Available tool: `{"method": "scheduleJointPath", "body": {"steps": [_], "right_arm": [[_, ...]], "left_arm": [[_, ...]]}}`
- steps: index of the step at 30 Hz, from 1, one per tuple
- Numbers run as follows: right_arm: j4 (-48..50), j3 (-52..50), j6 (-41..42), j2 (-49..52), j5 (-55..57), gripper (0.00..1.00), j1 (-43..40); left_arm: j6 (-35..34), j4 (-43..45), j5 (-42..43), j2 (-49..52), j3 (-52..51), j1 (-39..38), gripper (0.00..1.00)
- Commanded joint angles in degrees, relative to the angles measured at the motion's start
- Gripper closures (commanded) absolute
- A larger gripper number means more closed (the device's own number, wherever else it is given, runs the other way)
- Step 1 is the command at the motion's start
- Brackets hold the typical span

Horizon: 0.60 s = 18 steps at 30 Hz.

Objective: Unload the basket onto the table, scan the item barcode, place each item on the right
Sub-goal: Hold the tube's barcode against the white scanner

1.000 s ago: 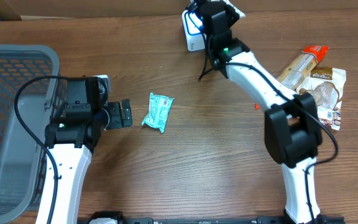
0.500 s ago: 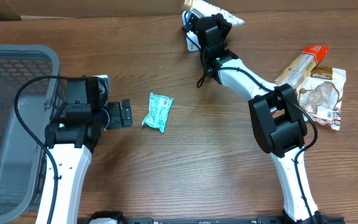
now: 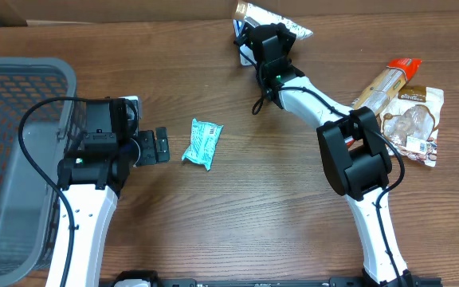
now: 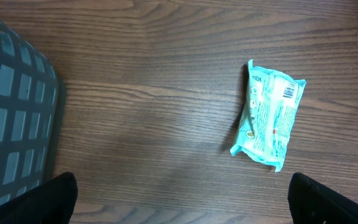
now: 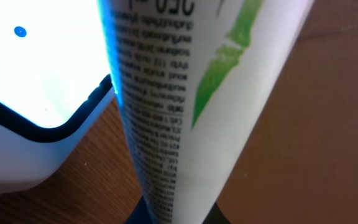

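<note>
My right gripper (image 3: 263, 38) is at the far edge of the table, shut on a white packet (image 3: 281, 24) with green print and small black text. In the right wrist view the packet (image 5: 185, 93) rises from between the jaws (image 5: 179, 214), right beside the white barcode scanner (image 5: 30, 93), whose face glows bright. From overhead the scanner (image 3: 246, 54) is mostly hidden under the gripper. My left gripper (image 3: 159, 145) stands open just left of a teal packet (image 3: 202, 143), which lies flat, barcode side up (image 4: 269, 115). Nothing is between the left gripper (image 4: 185, 208).
A grey mesh basket (image 3: 14, 159) fills the left side, and its wall (image 4: 11, 118) is close to my left gripper. Several snack packs (image 3: 409, 115) and an orange-capped tube pack (image 3: 385, 84) lie at the right.
The right arm's elbow has swung left and the wrist has turned, bringing the held packet in over the scanner. The left arm and teal packet have not moved.
</note>
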Motion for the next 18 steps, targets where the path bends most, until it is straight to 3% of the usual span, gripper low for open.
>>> {"method": "scheduleJointPath", "body": {"steps": [1, 4, 11, 15, 18], "right_arm": [[0.04, 1.27, 0.39, -0.5, 0.59, 0.96, 0.44], [-1.16, 1.27, 1.7, -1.11, 0.59, 0.96, 0.85], [-9.57, 1.38, 18.47, -11.02, 0.07, 0.96, 1.31], [-25.49, 1.42, 37.33, -21.86, -5.38, 0.96, 1.07], [-38.07, 1.42, 51.74, -29.03, -18.82, 0.96, -1.16]], "left_arm": [[0.87, 0.07, -0.35, 0.31, -0.22, 0.2, 0.0], [0.87, 0.09, -0.35, 0.31, -0.22, 0.2, 0.0], [0.87, 0.09, -0.35, 0.31, -0.22, 0.2, 0.0], [0.87, 0.09, -0.35, 0.31, -0.22, 0.2, 0.0], [0.87, 0.09, -0.35, 0.31, -0.22, 0.2, 0.01]]}}
